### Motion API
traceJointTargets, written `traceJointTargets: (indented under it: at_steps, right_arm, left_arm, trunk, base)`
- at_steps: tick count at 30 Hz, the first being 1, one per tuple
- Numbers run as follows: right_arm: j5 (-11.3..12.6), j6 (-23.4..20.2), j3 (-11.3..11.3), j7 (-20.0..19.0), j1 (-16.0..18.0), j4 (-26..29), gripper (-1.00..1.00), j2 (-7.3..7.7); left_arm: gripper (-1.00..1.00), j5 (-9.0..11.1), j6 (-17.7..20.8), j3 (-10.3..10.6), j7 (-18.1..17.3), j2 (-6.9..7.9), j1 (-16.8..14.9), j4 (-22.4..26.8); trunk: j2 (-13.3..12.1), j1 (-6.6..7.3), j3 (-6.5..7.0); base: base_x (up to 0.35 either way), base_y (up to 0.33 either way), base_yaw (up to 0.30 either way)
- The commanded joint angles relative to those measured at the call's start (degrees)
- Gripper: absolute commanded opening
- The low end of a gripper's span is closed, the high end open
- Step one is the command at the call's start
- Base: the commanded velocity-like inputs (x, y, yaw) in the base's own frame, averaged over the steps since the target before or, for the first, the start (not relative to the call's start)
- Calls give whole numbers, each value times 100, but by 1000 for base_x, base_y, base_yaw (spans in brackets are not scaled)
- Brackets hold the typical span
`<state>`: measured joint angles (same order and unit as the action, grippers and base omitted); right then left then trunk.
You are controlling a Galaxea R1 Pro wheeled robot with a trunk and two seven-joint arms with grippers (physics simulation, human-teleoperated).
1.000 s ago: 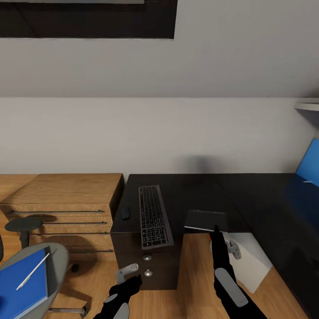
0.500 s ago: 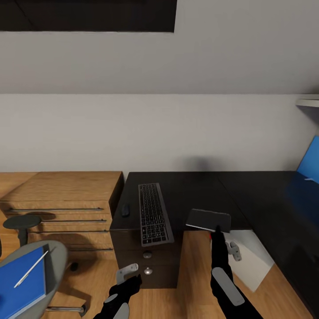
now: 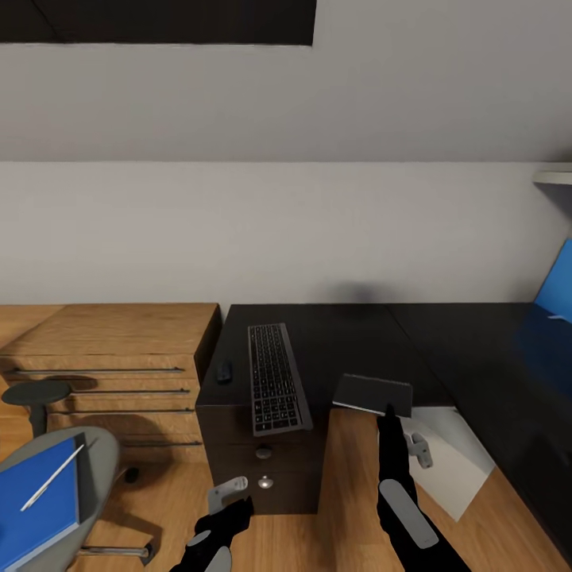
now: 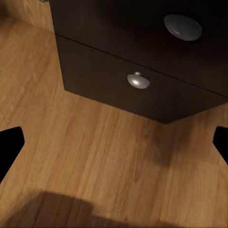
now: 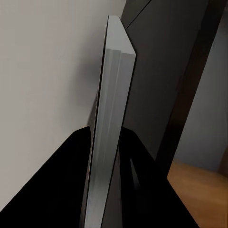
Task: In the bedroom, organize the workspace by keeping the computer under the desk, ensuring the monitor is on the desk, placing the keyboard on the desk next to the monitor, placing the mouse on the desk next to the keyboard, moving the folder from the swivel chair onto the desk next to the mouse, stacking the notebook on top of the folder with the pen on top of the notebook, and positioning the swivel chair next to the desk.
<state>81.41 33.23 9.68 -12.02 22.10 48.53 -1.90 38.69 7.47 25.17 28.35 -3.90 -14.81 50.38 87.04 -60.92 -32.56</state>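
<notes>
Gripping a thin dark notebook (image 3: 372, 395) by its near edge, the right fingers (image 3: 388, 412) are clamped on it at the front rim of the black table (image 3: 349, 342); in the right wrist view the grey-edged notebook (image 5: 111, 128) runs straight up between the two dark fingers (image 5: 57, 190). In the head view the notebook lies roughly flat, its far part over the table top and its near edge at the table's front rim above the wooden floor (image 3: 349, 492).

Lower down, the left fingers (image 3: 229, 494) hang apart with nothing between them, just in front of the black drawer unit (image 3: 262, 469); the left wrist view shows the two dark fingertips (image 4: 9, 145) wide at the picture's edges, with the drawer unit's round silver knobs (image 4: 138, 80) beyond.

On the table top the keyboard (image 3: 276, 378) lies lengthwise, its near end reaching the front rim, and the small black mouse (image 3: 225, 370) sits just to its left, near the table's left edge. A light wooden cabinet (image 3: 111, 357) stands against that side of the table.

Well off to the left, the swivel chair (image 3: 95, 469) carries the blue folder (image 3: 40, 496) on its seat, with the white pen (image 3: 52, 477) lying slantwise on top of the folder. A blue panel (image 3: 556, 290) shows at the far right by the wall.
</notes>
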Motion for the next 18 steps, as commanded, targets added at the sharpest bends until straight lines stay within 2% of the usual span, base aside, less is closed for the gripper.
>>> traceJointTargets:
  at_steps: [1, 18]
  right_arm:
    - [56, 27, 14, -39, 5, -1, -100, 4]
    - [59, -16, 4, -57, 5, 7, -100, 25]
  left_arm:
    - [100, 25, 17, 15, 40, 3, -4, 5]
    - [100, 16, 12, 15, 35, 3, -4, -2]
  trunk:
    - [45, -22, -24]
    - [85, -44, -42]
  base:
    - [0, 0, 0]
    - [0, 0, 0]
